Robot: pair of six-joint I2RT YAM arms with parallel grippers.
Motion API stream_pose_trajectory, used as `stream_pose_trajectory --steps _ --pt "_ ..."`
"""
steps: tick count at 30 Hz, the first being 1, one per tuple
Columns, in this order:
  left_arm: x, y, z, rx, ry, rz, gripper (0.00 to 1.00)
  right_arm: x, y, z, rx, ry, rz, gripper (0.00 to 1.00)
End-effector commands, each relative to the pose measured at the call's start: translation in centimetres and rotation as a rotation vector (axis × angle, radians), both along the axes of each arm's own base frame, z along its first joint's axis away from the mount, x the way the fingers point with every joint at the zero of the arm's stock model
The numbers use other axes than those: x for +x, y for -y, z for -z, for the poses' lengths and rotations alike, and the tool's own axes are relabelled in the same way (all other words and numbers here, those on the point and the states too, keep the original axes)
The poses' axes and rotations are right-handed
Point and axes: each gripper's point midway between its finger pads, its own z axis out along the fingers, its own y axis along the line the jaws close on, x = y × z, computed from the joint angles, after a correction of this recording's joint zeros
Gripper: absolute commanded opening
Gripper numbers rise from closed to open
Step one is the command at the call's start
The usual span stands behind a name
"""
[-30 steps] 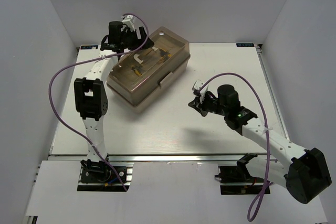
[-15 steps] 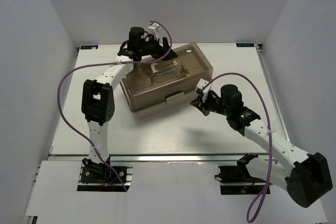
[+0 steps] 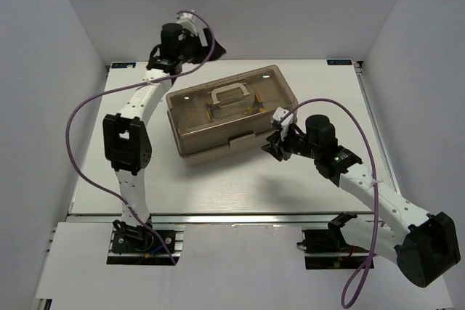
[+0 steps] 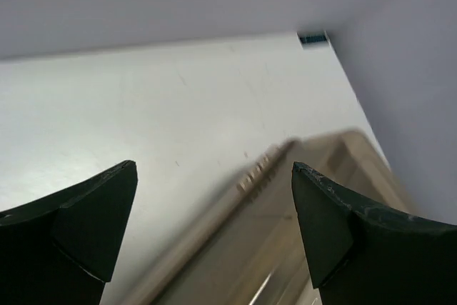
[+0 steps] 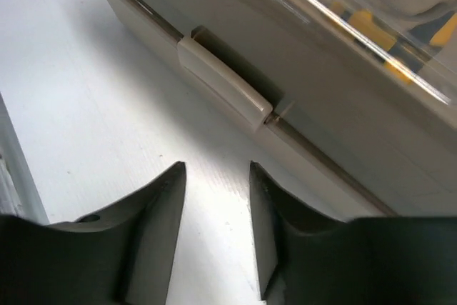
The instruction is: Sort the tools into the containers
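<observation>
Your bench (image 3: pixel 218 186) carries the toolbox (image 3: pixel 211 147) near its middle, with the translucent brown lid (image 3: pixel 192 107) closed over the beige base. Your left tool (image 4: pixel 213 176) is raised beyond the box's back left corner, near the bench's far edge. Its jaws stand wide with nothing between them, and its own view of the box edge is blurred. Your right tool (image 5: pixel 216 176) is raised by the box's front right corner, facing the front wall close to the latch (image 5: pixel 225 83). Its jaws are a narrow gap apart and grip nothing. The beige handle (image 3: pixel 230 96) lies on the lid. Through the lid you can see yellow-and-black tools (image 5: pixel 371 26) inside the box.
</observation>
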Motion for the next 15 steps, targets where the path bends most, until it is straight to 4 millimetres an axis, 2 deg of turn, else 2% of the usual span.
stream_pose_trajectory --steps 1,2,3,4,5,6,7,8,9,10,11,12,13,14,15 --pt "-1.0 -4.5 -16.3 -0.131 0.317 -0.178 0.98 0.1 -0.7 -3.4 0.054 0.016 -0.021 0.49" --pt "-2.1 -4.4 -18.4 -0.140 0.366 -0.156 0.98 0.1 -0.8 -3.7 0.070 -0.019 -0.003 0.56" --pt "-2.7 -4.4 -19.4 -0.142 0.392 -0.141 0.98 0.2 -0.7 -4.1 0.082 -0.036 0.016 0.63" --pt "-3.4 -4.3 -19.8 -0.134 0.408 -0.122 0.98 0.8 -0.8 -5.6 0.098 -0.034 0.039 0.63" --pt "-4.6 -3.8 -19.8 -0.136 0.410 -0.069 0.98 0.6 -0.7 -5.6 0.099 -0.086 0.060 0.66" --pt "-7.3 -3.7 -21.9 -0.146 0.452 -0.039 0.98 1.0 -0.5 -6.3 0.113 -0.104 0.092 0.68" --pt "-8.7 -3.6 -21.9 -0.141 0.459 -0.018 0.98 1.7 -0.1 -6.9 0.122 -0.115 0.149 0.68" --pt "-9.6 -3.3 -18.6 -0.103 0.416 0.002 0.98 2.1 -0.1 -8.9 0.157 -0.113 0.172 0.68" --pt "-13.2 -3.6 -20.5 -0.105 0.468 0.018 0.98 2.0 0.1 -9.1 0.144 -0.129 0.185 0.72" --pt "-14.6 -3.8 -19.8 -0.091 0.466 0.023 0.98 2.3 0.4 -9.8 0.144 -0.122 0.208 0.73" --pt "-17.2 -4.6 -18.0 -0.067 0.445 0.019 0.98 2.4 0.6 -11.1 0.149 -0.115 0.221 0.78" --pt "-16.8 -4.7 -15.1 -0.042 0.383 0.013 0.98 2.7 0.8 -11.5 0.145 -0.109 0.238 0.80" --pt "-19.6 -5.7 -16.1 -0.045 0.411 0.000 0.98 3.4 1.4 -11.9 0.137 -0.096 0.286 0.82" --pt "-20.4 -6.1 -13.3 -0.026 0.357 -0.009 0.98 3.8 1.6 -13.3 0.148 -0.068 0.309 0.87" --pt "-21.5 -6.6 -12.9 -0.024 0.353 -0.018 0.98 4.2 2.0 -13.7 0.137 -0.051 0.336 0.89"
